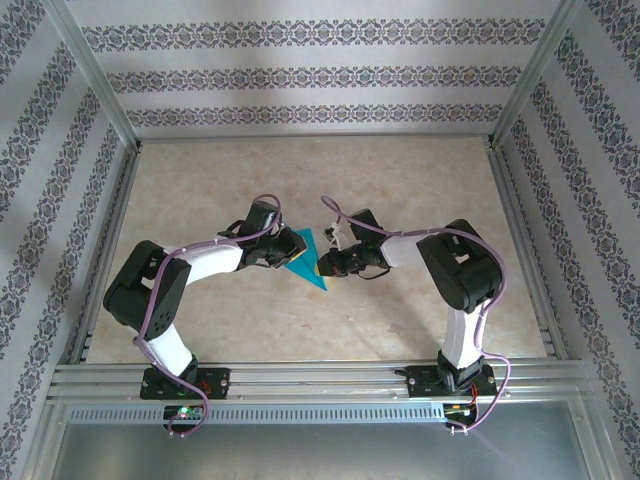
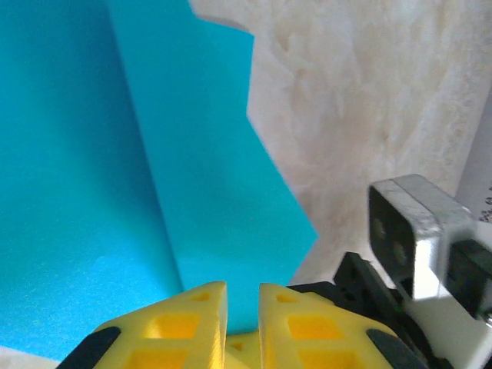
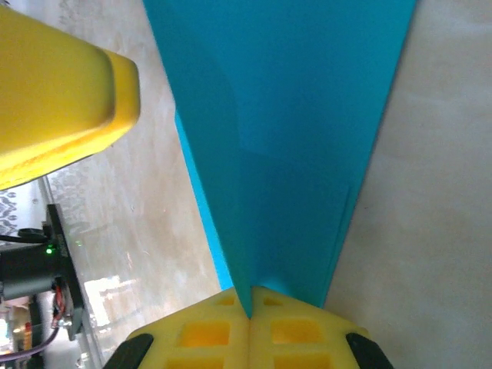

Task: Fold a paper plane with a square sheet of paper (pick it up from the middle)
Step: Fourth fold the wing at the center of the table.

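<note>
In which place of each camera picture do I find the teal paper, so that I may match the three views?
Top external: the teal paper lies near the picture's centre, slightly below it.
Left wrist: the teal paper covers the left half and runs down into the left gripper.
Right wrist: the teal paper narrows from the top centre down into the shut right gripper.
Shared landmark: the beige marbled table beside the paper.
</note>
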Robot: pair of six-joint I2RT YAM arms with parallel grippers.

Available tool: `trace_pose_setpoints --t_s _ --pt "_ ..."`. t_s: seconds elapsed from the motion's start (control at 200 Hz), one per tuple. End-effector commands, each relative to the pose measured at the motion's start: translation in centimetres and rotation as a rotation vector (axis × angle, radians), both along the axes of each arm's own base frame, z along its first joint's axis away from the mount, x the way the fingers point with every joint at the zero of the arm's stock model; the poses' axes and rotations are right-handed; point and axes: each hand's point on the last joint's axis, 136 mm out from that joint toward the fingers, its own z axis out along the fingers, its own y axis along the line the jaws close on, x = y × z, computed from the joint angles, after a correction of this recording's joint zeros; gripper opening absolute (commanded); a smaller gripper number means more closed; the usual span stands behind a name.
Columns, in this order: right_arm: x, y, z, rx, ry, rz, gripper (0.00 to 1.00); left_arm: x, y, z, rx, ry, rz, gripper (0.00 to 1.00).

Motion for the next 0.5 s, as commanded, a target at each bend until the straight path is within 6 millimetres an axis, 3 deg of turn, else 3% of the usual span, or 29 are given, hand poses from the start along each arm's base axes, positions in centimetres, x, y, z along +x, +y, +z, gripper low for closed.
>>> trace_pose_setpoints --t_s 0.0,0.495 --pt "-0.2 0.0 -0.4 0.045 0.049 0.003 0.03 0.0 -1.2 -0.1 -0.039 -0.023 -0.030 0.18" --pt "0.2 -0.8 -1.4 0.037 0.111 -0.036 0.09 0.8 -2.5 -1.4 -0.078 -0.020 -0.066 0.16"
